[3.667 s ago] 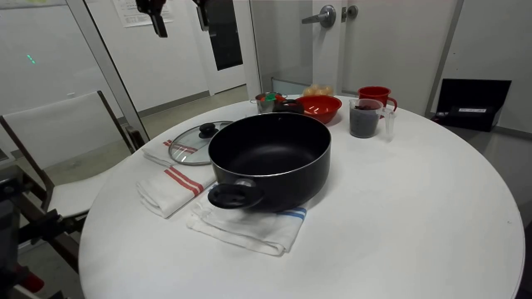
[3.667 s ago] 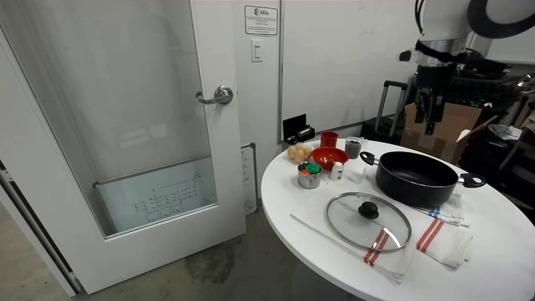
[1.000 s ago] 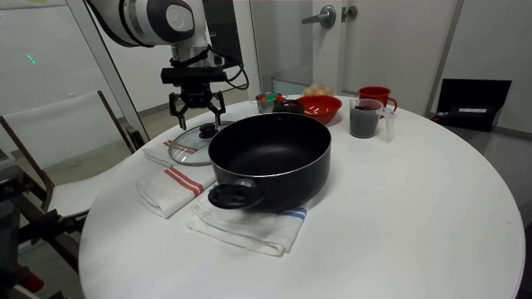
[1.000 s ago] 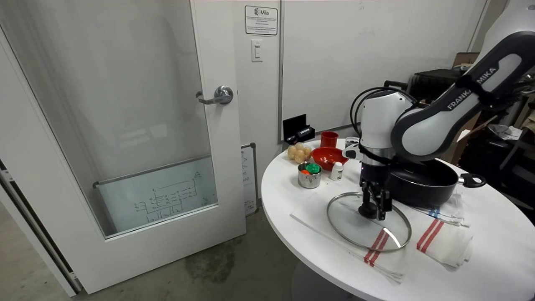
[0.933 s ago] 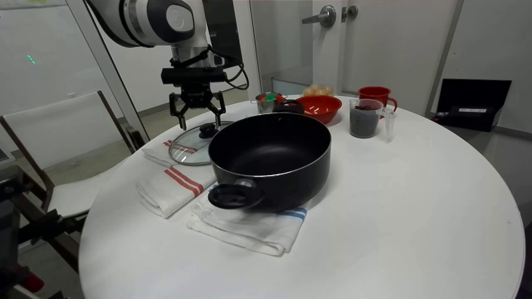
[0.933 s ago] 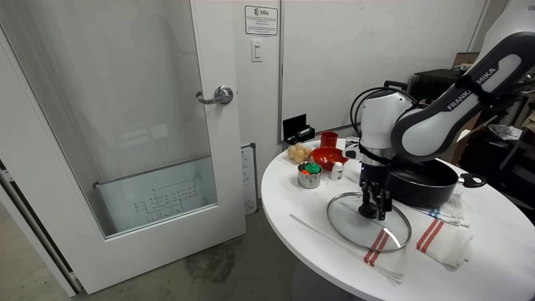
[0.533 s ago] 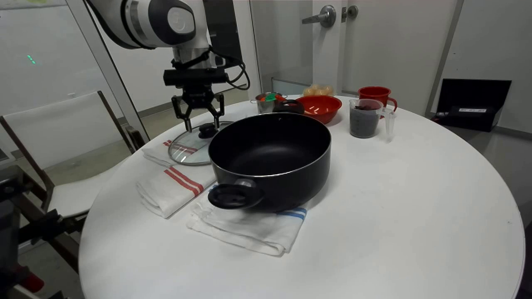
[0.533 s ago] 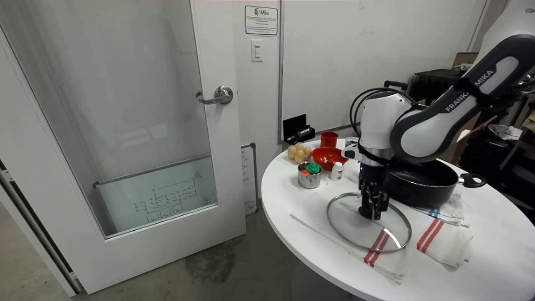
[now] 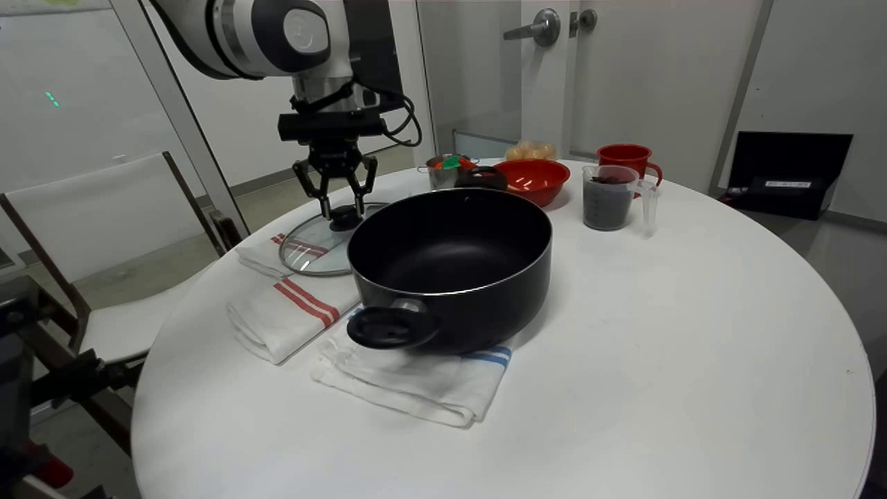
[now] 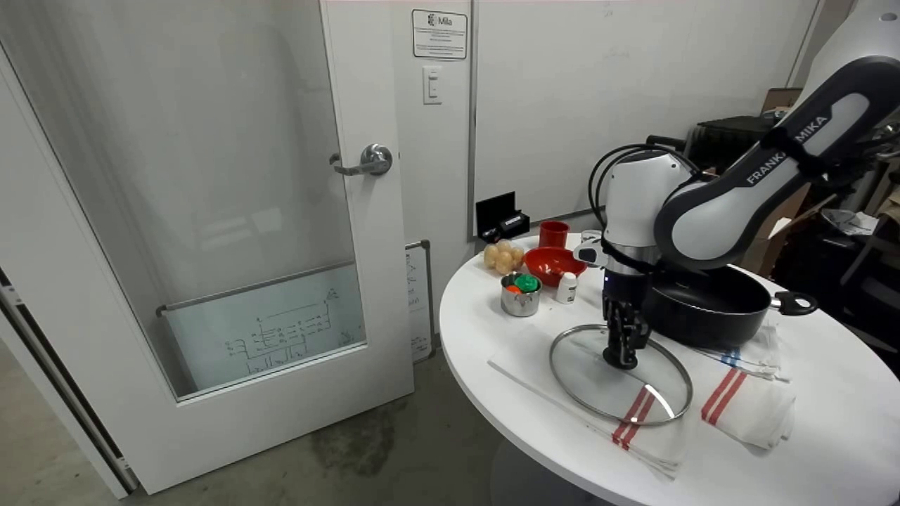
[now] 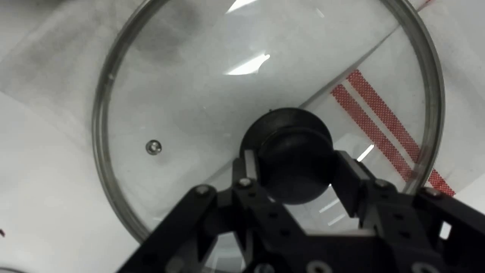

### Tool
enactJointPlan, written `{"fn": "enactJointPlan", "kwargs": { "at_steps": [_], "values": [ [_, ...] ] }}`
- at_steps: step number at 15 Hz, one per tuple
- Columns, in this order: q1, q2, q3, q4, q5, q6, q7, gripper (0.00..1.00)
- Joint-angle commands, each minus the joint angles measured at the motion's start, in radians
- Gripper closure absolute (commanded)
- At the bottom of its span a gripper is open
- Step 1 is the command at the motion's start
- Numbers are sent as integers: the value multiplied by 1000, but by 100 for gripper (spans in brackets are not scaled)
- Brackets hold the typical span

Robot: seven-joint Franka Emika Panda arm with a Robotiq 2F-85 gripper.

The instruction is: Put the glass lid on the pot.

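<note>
The glass lid (image 11: 170, 94), clear with a metal rim, lies flat on a folded red-striped towel beside the pot. In the wrist view its black knob (image 11: 291, 132) sits between the fingers (image 11: 350, 170) of my gripper (image 11: 296, 163), which press on it from both sides. My gripper (image 9: 344, 213) points straight down in both exterior views. The wide black pot (image 9: 450, 277) stands uncovered on a blue-striped towel, its inside dark and bare. In an exterior view the arm hides part of the pot (image 10: 710, 313) and its far handle; the pot hides the lid's near edge elsewhere.
Behind the pot on the round white table (image 9: 693, 346) stand a red bowl (image 9: 537, 181), a small metal pot (image 9: 443, 177), a measuring cup (image 9: 608, 201) and a red mug (image 9: 624, 156). A white bottle (image 10: 567, 288) is near the bowl. A red-striped towel (image 9: 284, 319) lies in front.
My gripper came down from high above the table to the lid. Over the last second its fingers have drawn together onto the knob. The pot has not moved; the lid has barely shifted.
</note>
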Motion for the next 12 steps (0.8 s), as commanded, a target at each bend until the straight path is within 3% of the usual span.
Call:
{"fn": "enactJointPlan", "kwargs": {
  "at_steps": [1, 12],
  "values": [
    [-11, -18, 16, 7, -13, -1, -10, 75],
    [-20, -185, 17, -27, 2, -18, 12, 75]
  ]
}}
